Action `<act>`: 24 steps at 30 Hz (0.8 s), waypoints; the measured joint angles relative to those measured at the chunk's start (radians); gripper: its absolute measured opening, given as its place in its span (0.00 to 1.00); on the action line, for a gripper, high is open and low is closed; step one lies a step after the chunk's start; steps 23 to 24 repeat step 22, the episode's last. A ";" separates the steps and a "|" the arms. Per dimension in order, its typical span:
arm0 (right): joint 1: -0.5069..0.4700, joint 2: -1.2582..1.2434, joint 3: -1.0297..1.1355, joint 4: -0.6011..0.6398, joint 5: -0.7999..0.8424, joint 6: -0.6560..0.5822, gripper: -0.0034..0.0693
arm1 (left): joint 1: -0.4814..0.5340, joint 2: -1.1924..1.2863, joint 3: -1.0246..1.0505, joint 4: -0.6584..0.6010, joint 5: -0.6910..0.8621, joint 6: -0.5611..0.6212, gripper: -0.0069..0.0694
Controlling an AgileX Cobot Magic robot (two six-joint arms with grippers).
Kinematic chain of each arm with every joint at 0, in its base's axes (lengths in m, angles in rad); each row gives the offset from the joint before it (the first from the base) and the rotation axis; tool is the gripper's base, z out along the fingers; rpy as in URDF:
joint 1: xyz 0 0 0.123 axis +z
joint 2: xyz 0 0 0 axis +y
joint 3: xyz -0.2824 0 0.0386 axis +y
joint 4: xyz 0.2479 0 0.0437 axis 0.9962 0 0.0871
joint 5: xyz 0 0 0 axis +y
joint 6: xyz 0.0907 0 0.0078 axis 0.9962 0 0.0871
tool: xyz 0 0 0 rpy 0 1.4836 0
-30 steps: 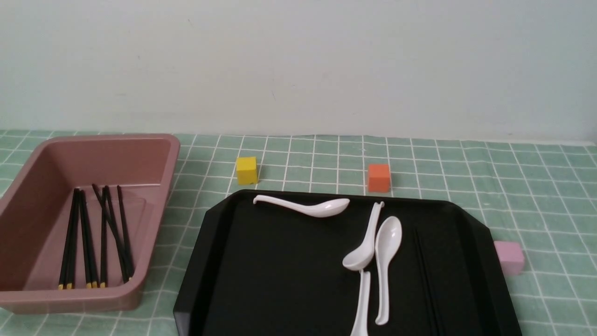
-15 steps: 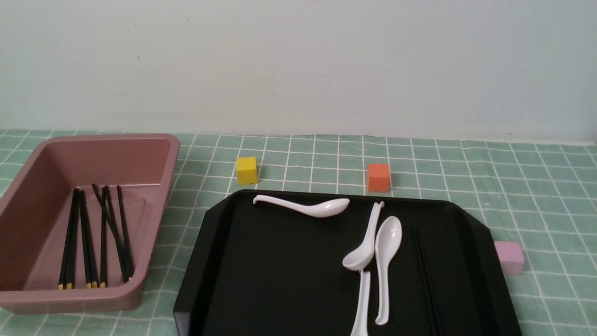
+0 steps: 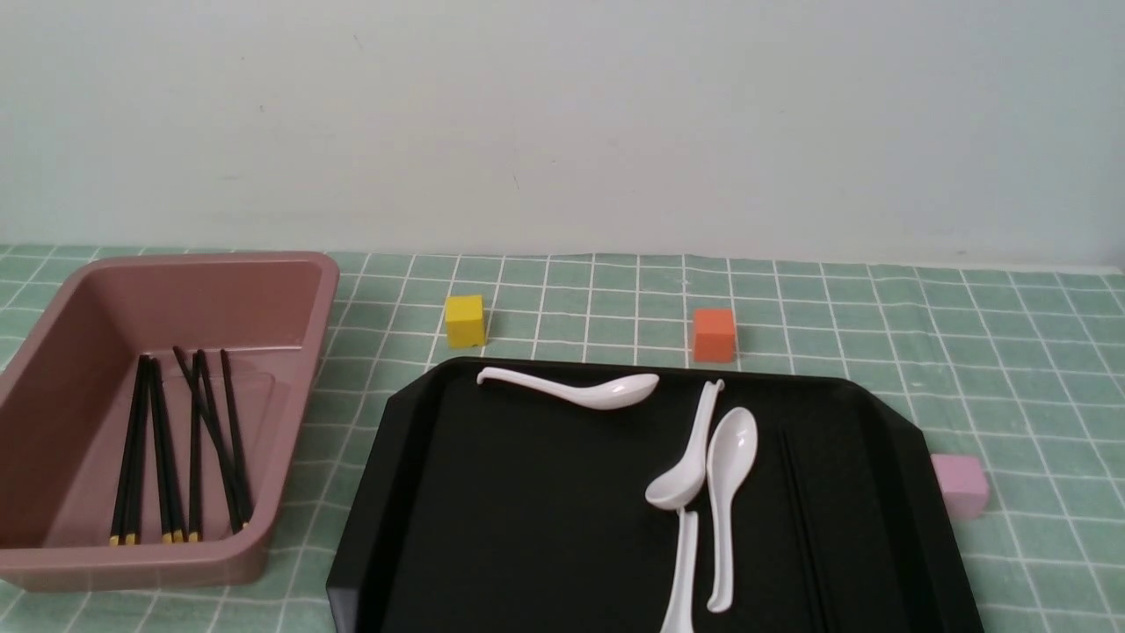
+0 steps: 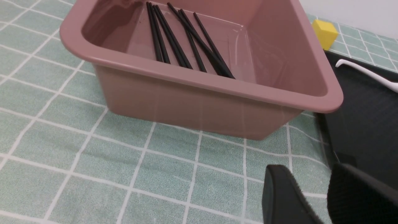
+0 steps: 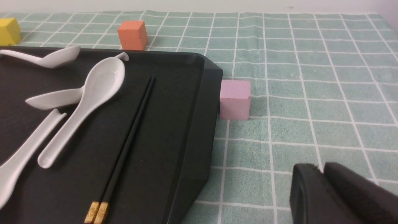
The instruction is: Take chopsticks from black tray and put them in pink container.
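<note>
Table [image 3: 879,308], green grid cloth, runs under everything; bare cloth lies around both claws.

Black tray [image 3: 527,527] is the widest item, low rim, cut corners. Its right edge and near-right cut corner sit just left of the right claw [image 5: 321,174], w/ a strip of bare cloth between. Its left edge lies just right of the left claw [image 4: 329,186].

Pink container [image 3: 290,290] stands ahead of the left claw, near wall facing it, thick rim, rounded corners; open cloth between claw and wall. A narrow gap of cloth separates container and tray.

Chopsticks: a bundle [image 3: 176,440] lies on the container floor, roughly parallel, one crossing the others, yellow ends toward the near wall. One pair [image 5: 130,137] is on the tray, side by side and touching, close to the tray's right rim, yellow ends nearest the right claw, well left of it.

White spoons [image 3: 721,492]: four on the tray, left of that pair, three clustered, one apart by the far rim.

Cubes: pink cube [image 5: 234,99] touching or just beside the tray's right edge, ahead of the right claw; orange cube [image 3: 713,334] and yellow cube [image 3: 464,320] beyond the far rim.

Left claw: fingers [image 4: 279,199] spread apart, nothing between. Right claw: fingers [image 5: 304,193] nearly together, thin slit, nothing held.
</note>
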 joint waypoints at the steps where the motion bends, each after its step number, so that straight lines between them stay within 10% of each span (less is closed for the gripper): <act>1: 0.000 0.000 0.000 0.000 0.000 0.000 0.18 | 0.000 0.000 0.000 0.000 0.000 0.000 0.40; 24: 0.000 0.000 0.000 0.000 0.000 0.000 0.21 | 0.000 0.000 0.000 0.000 0.000 0.000 0.40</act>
